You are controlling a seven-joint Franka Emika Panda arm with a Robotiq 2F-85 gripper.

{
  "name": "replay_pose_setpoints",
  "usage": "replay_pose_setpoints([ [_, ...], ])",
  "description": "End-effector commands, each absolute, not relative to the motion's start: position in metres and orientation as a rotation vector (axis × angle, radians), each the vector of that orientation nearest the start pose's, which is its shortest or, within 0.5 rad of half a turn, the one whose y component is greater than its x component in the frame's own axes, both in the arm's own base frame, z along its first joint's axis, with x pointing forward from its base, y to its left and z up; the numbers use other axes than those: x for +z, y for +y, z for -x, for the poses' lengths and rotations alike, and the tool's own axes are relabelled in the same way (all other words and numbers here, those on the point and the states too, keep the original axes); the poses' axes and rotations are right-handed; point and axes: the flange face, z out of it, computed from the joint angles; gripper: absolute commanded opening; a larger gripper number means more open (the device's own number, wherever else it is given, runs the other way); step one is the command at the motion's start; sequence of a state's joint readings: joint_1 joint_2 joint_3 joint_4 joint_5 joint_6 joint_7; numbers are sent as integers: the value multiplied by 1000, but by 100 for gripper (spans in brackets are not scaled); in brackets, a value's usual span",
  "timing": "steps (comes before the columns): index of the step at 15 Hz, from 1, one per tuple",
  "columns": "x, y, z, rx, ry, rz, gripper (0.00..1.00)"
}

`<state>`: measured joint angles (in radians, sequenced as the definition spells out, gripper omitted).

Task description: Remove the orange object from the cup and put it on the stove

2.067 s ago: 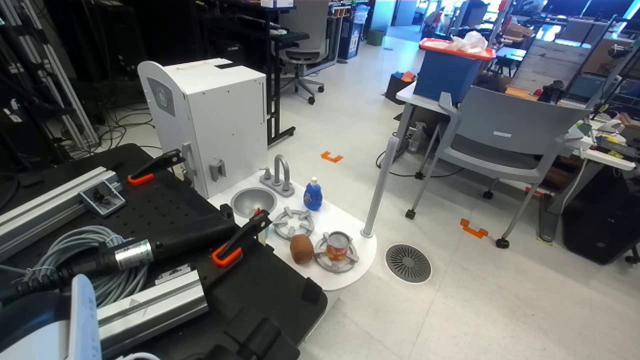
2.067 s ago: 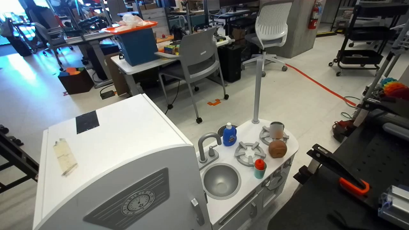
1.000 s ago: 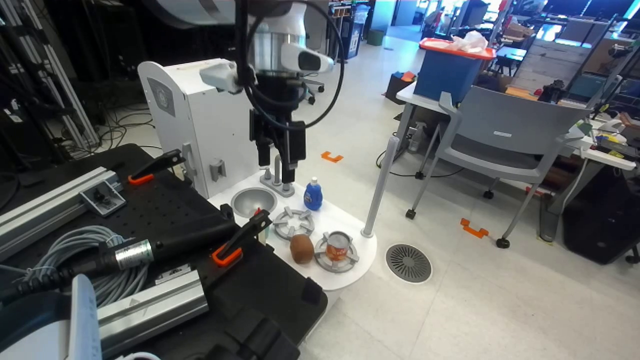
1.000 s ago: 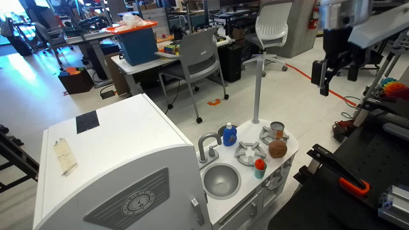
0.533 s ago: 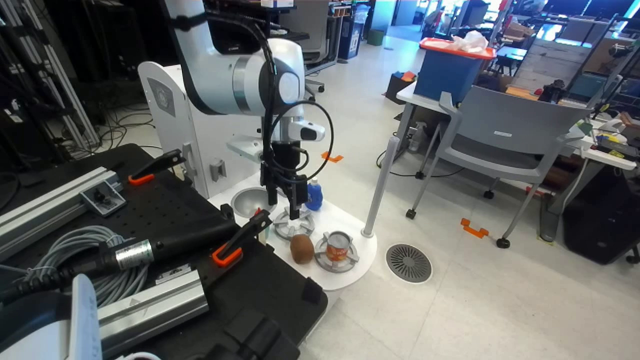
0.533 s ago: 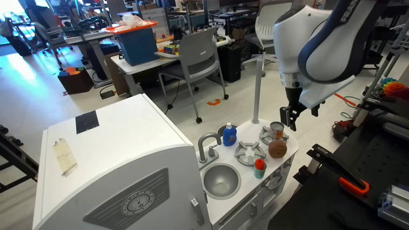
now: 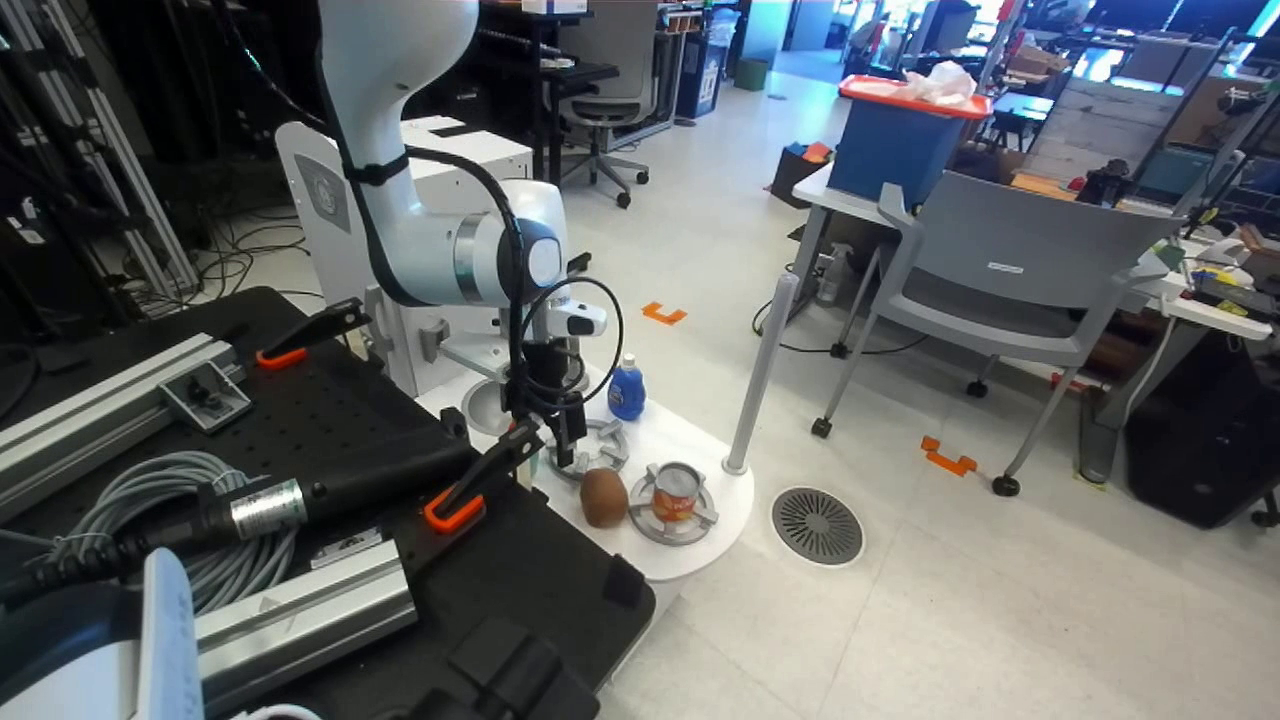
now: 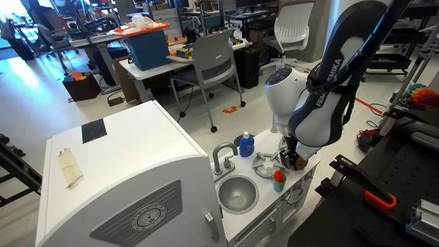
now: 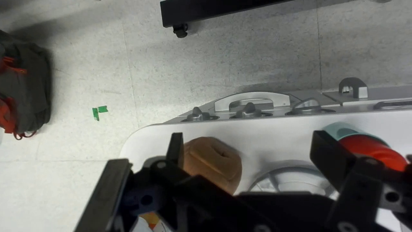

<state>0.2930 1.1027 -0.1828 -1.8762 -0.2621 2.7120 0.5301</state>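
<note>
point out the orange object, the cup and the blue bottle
Orange object point(image 8: 279, 176): in an exterior view, on its exposed top.
Cup point(image 8: 279, 187): in an exterior view, on its outer wall.
Blue bottle point(image 8: 246, 146): in an exterior view, on its body.

Pale tiled floor point(image 7: 900, 620), washed in places with bluish light point(image 8: 23, 73).
In both exterior views a grey plastic chair with metal legs point(image 7: 1020, 255) stands beside a white-topped table point(image 8: 151, 71); a white slat-backed swivel chair point(image 8: 291, 25) stands near a grey concrete pillar point(image 8: 317, 37).
</note>
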Motion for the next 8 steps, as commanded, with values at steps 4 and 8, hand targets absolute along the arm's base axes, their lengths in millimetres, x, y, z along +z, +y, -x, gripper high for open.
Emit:
replay_pose_setpoints([
  [4, -73, 65, -525, 319, -21, 3395, 100],
  [8, -61, 78, -525, 365, -99, 3330, 100],
])
